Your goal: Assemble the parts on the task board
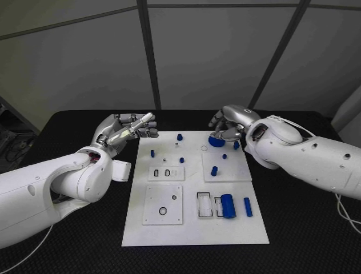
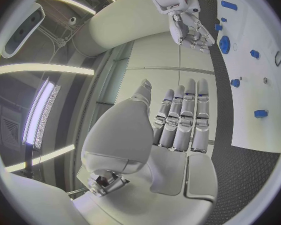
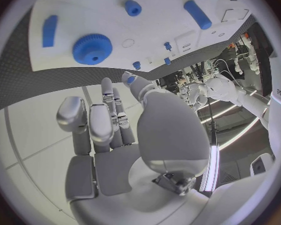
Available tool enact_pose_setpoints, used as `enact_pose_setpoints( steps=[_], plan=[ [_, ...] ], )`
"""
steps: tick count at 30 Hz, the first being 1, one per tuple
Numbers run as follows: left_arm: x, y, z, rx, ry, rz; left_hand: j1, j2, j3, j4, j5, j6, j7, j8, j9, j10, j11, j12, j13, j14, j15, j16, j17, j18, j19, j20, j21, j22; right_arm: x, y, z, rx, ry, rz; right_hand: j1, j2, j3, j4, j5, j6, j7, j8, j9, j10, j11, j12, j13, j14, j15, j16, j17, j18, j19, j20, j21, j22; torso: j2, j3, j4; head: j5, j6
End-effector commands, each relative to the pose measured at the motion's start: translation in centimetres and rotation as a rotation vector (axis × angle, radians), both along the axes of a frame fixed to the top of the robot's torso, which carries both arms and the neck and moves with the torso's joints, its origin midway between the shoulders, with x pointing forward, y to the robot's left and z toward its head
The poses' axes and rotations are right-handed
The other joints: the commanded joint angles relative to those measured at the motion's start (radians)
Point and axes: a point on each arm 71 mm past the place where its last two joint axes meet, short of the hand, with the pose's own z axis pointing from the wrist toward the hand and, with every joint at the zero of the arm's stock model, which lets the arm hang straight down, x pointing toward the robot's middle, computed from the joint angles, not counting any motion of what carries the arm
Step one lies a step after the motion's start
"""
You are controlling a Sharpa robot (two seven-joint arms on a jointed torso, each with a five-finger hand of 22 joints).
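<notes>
The white task board [image 1: 195, 194] lies flat in the middle of the black table [image 1: 312, 240]. Small blue parts sit on it. A round blue gear [image 1: 217, 141] lies near the far edge of the board, toward its right corner. A fat blue cylinder [image 1: 228, 205] and a thin blue bar [image 1: 248, 206] lie side by side near the right edge, closer to the front. A few little blue pegs [image 1: 180, 137] stand up near the far edge. The right hand [image 1: 227, 124] hangs just over the gear with its fingers bent down, and I cannot tell if it touches the gear. The left hand [image 1: 129, 129] floats past the far left corner of the board, with straight fingers pressed side by side, holding nothing
</notes>
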Motion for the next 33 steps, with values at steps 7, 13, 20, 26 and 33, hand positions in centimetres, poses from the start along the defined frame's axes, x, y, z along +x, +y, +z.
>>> enact_pose_setpoints(
  steps=[7, 13, 20, 26, 33],
  plan=[
    [0.3, -0.1, 0.0, -0.002, -0.002, -0.016, 0.002, 0.007, -0.001, -0.007, -0.004, -0.001, 0.004, -0.001, 0.000, -0.003, -0.001, -0.003, 0.000, -0.008, 0.000, -0.005, 0.002, -0.011, -0.005, 0.001, 0.000, -0.001, -0.2, -3.6, -0.7, 0.066, 0.190, -0.085, 0.046, 0.006, -0.205, 0.059, 0.052, -0.046, -0.034, 0.010, -0.002, 0.004, -0.031, 0.304, 0.302, 0.043, -0.037, 0.107, 0.173, -0.032, 0.064, -0.030, 0.049, 0.090, -0.001, 0.0019, -0.0064, -0.008, 0.002],
    [0.4, -0.2, -0.1, -0.003, -0.001, -0.018, 0.002, 0.007, -0.001, -0.007, -0.004, -0.001, 0.004, -0.001, 0.000, -0.003, -0.001, -0.003, 0.000, -0.008, 0.000, -0.005, 0.002, -0.011, -0.005, 0.001, 0.000, -0.001, 0.3, -3.7, -1.2, 0.047, 0.229, -0.095, 0.099, 0.019, -0.296, 0.130, 0.042, -0.101, -0.014, 0.031, -0.005, 0.051, -0.018, 0.869, 0.896, 0.067, -0.015, 0.200, 0.363, -0.039, 0.087, -0.013, 0.073, 0.136, 0.000, 0.0020, -0.0042, -0.011, -0.001],
    [0.4, -0.2, -0.1, -0.003, 0.000, -0.016, 0.002, 0.007, -0.001, -0.007, -0.004, -0.001, 0.004, -0.001, 0.000, -0.003, -0.001, -0.003, 0.000, -0.008, 0.000, -0.005, 0.002, -0.011, -0.005, 0.001, 0.000, -0.001, 0.9, -3.1, -1.6, 0.033, 0.246, -0.108, 0.127, 0.020, -0.328, 0.177, 0.042, -0.125, -0.005, 0.054, -0.006, 0.113, -0.005, 1.082, 1.131, 0.079, -0.004, 0.236, 0.443, -0.044, 0.104, -0.003, 0.090, 0.166, 0.000, 0.0006, -0.0037, -0.012, -0.003],
    [0.5, -0.3, -0.2, -0.003, 0.001, -0.017, 0.002, 0.007, -0.001, -0.007, -0.004, -0.001, 0.004, -0.001, 0.000, -0.003, -0.001, -0.003, 0.000, -0.008, 0.000, -0.005, 0.002, -0.011, -0.005, 0.001, 0.000, -0.001, 1.3, -2.7, -1.9, 0.018, 0.258, -0.121, 0.137, 0.024, -0.341, 0.200, 0.045, -0.131, -0.001, 0.071, -0.006, 0.188, 0.001, 1.218, 1.285, 0.087, 0.001, 0.255, 0.489, -0.048, 0.116, 0.003, 0.101, 0.187, 0.000, 0.0003, -0.0048, -0.013, -0.004],
    [0.5, -0.3, -0.2, -0.003, 0.002, -0.019, 0.003, 0.007, -0.001, -0.009, -0.004, 0.000, 0.003, 0.000, 0.000, -0.001, -0.002, -0.002, 0.000, -0.008, -0.001, -0.007, 0.002, -0.011, -0.006, 0.001, 0.000, -0.001, 1.7, -2.2, -2.3, 0.004, 0.276, -0.128, 0.139, 0.031, -0.342, 0.206, 0.046, -0.128, 0.000, 0.080, -0.005, 0.208, 0.002, 1.252, 1.324, 0.090, 0.003, 0.262, 0.508, -0.051, 0.125, 0.005, 0.108, 0.201, 0.000, 0.0006, -0.0046, -0.013, -0.007]
  ],
)
